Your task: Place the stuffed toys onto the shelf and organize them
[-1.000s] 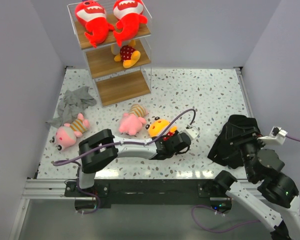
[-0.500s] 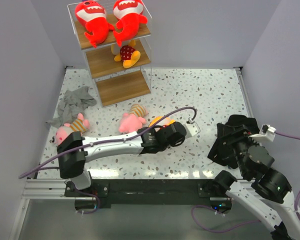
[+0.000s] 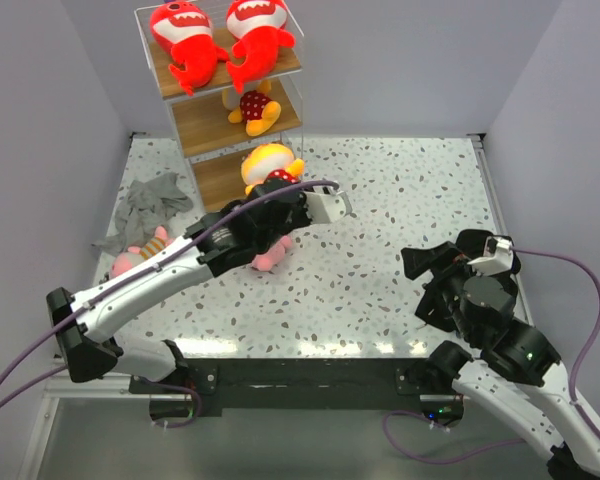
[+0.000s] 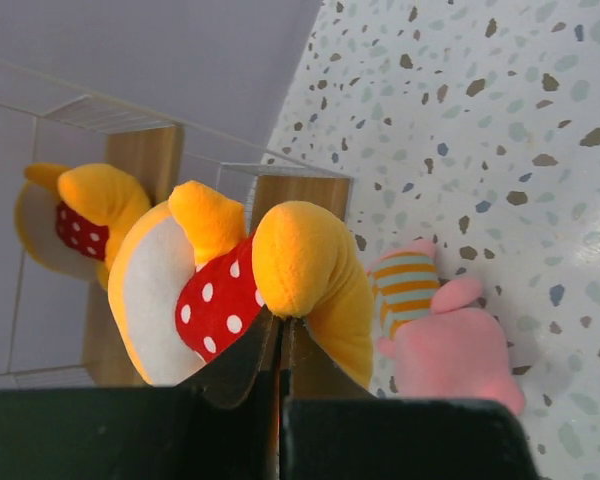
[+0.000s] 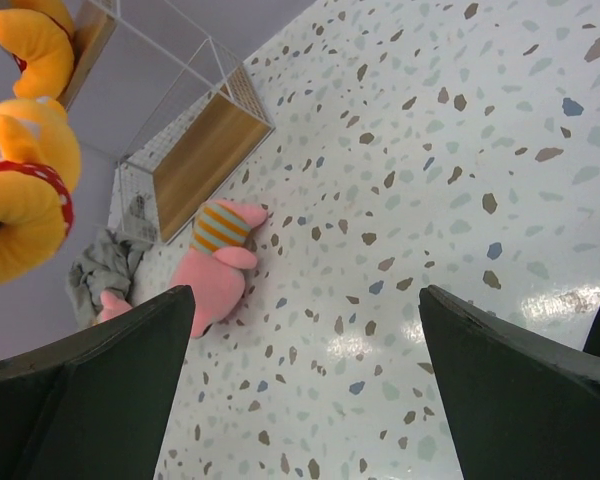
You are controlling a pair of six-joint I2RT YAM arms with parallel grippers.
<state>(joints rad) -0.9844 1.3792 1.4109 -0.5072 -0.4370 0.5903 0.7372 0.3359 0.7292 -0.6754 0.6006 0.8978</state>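
The left wrist view shows the left jaws clamped on the yellow-orange plush toy in red polka-dot cloth (image 4: 310, 262), which bulges just beyond their tips. The right jaws stand apart, empty.

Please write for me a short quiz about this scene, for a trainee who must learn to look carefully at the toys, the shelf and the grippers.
1. True or false: the left gripper is shut on the yellow-orange plush toy in red polka-dot clothes.
2. How many red shark plush toys lie on the top board of the tall wooden shelf with white wire frame? A) one B) two C) three
3. In a few words: on what do the two pink plush toys with beige stripes lie?

Key
1. True.
2. B.
3. On the speckled table, not on the shelf.
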